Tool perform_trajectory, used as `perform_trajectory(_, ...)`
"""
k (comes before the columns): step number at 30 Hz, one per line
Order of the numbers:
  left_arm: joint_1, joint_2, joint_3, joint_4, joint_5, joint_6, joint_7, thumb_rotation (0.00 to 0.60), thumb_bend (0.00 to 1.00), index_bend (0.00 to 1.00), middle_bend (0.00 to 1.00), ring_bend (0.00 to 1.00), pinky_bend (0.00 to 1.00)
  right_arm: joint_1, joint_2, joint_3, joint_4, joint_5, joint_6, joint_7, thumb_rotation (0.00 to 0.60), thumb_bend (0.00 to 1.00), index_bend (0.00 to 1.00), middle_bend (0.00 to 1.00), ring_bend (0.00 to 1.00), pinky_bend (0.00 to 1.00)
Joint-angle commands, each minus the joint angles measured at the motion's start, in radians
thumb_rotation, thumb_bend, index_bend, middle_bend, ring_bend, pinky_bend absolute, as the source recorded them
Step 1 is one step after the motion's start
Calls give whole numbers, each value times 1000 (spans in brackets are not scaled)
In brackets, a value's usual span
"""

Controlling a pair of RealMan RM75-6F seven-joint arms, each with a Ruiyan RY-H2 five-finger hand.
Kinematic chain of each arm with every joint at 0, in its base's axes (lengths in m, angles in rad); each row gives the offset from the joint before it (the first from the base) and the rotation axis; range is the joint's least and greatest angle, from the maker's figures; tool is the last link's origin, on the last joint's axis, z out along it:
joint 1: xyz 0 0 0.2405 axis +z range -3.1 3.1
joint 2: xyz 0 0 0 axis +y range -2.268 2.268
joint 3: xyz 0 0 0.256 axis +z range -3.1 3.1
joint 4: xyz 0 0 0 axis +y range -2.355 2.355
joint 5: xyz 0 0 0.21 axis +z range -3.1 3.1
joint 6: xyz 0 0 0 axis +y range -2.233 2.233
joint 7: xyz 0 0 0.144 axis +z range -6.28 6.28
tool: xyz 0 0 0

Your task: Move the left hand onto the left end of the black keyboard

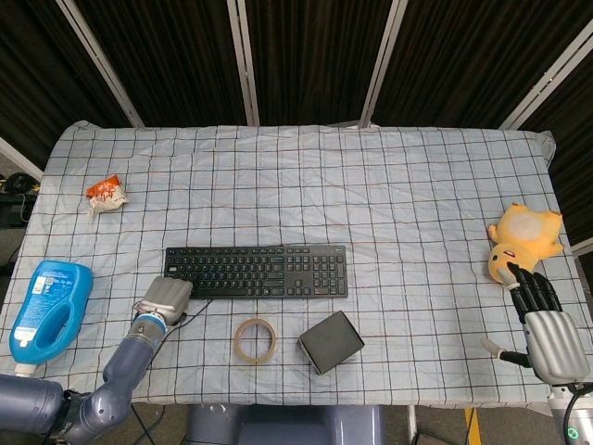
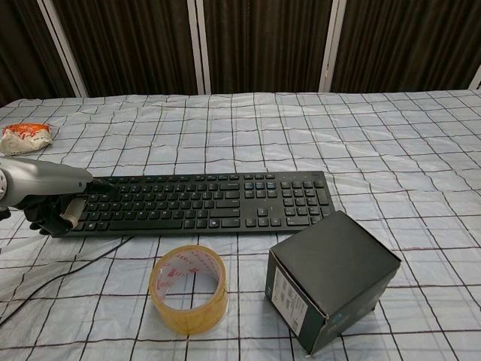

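Observation:
The black keyboard (image 1: 258,271) (image 2: 203,203) lies across the middle of the checked cloth. My left hand (image 1: 165,298) (image 2: 46,194) is at its left end, near the front corner, with its fingers curled downward over the end keys; in the chest view it covers that corner. It holds nothing. My right hand (image 1: 547,326) is held above the table's right front edge with its fingers spread, holding nothing, just in front of a yellow plush toy (image 1: 523,239).
A roll of tape (image 1: 254,339) (image 2: 189,289) and a black box (image 1: 331,341) (image 2: 333,280) sit in front of the keyboard. A blue bottle (image 1: 48,309) lies at the left edge. A snack packet (image 1: 106,193) (image 2: 26,138) is at the back left. The keyboard's cable (image 2: 52,278) runs to the front.

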Motion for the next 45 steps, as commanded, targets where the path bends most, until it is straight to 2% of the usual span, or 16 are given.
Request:
perform_trajectory(1,-6,-5,2,7,-8,1,-3,600,1000,77,781,694,477,0,0,0,0,0,0,0,600,76,30,0,0,0)
perform_trajectory(35,-69,-82,19,95,-87,-5,-11,600,1000,89,780,694,477,0,1,0,1,-4,2,14,600,76,30,0,0,0)
perform_trajectory(45,-65,-49,16,51,-37,20,-33,600,1000,87,773,688,474,0,3,-1,0,-3,1,14,600,76,30,0,0,0)
